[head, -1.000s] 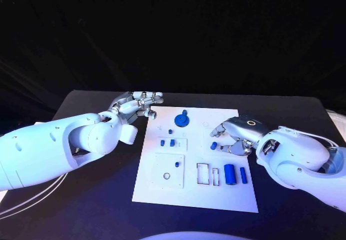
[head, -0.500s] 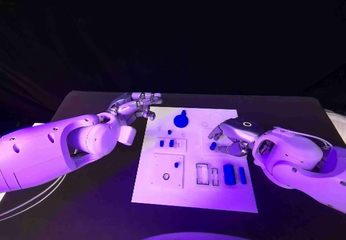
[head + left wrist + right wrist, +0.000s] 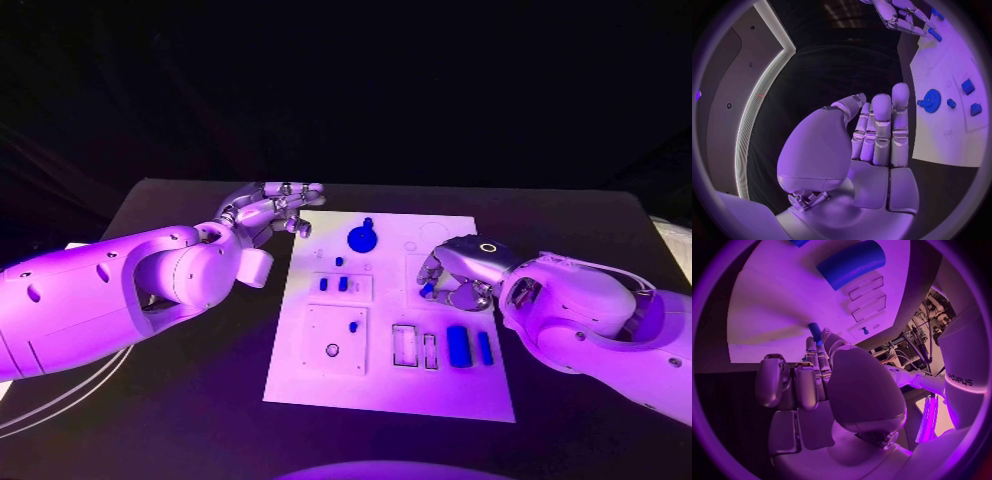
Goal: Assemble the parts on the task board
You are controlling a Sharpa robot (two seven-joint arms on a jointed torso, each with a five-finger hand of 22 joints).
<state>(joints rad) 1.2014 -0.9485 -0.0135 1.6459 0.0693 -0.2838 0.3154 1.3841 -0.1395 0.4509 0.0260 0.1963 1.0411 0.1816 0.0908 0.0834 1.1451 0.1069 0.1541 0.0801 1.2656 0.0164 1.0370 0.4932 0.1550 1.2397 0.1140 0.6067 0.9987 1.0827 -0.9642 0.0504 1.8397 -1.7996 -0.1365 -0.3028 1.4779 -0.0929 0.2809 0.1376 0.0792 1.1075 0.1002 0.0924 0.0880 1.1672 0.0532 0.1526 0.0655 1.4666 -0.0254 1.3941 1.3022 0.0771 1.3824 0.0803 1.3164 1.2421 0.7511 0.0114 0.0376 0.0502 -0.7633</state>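
- Head view vs. one second ago: right hand [image 3: 459,270] has crept left, further in over the task board [image 3: 389,395], and now sits over the board's right side; the small blue peg [image 3: 427,290] it carries has moved with it.
- Right hand pinches the peg between thumb and a fingertip; remaining fingers curl in beside it. Right wrist view confirms: peg [image 3: 815,332] sticks out past the fingertips, above the white board [image 3: 773,320].
- Left hand [image 3: 270,209] is unchanged: it hovers just off the board's far left corner, fingers apart and straight, holding nothing. Left wrist view shows the same hand [image 3: 873,135] with fingers extended side by side.
- Board itself has not shifted. Blue gear [image 3: 362,239] stays near the board's far edge; two blue bars [image 3: 470,347] stay right of the empty slots, toward the board's near end.
- Hard to make out: whether the peg's lower tip touches the board; the right hand covers the spot beneath it.
- Board's small holes are too faint to read.
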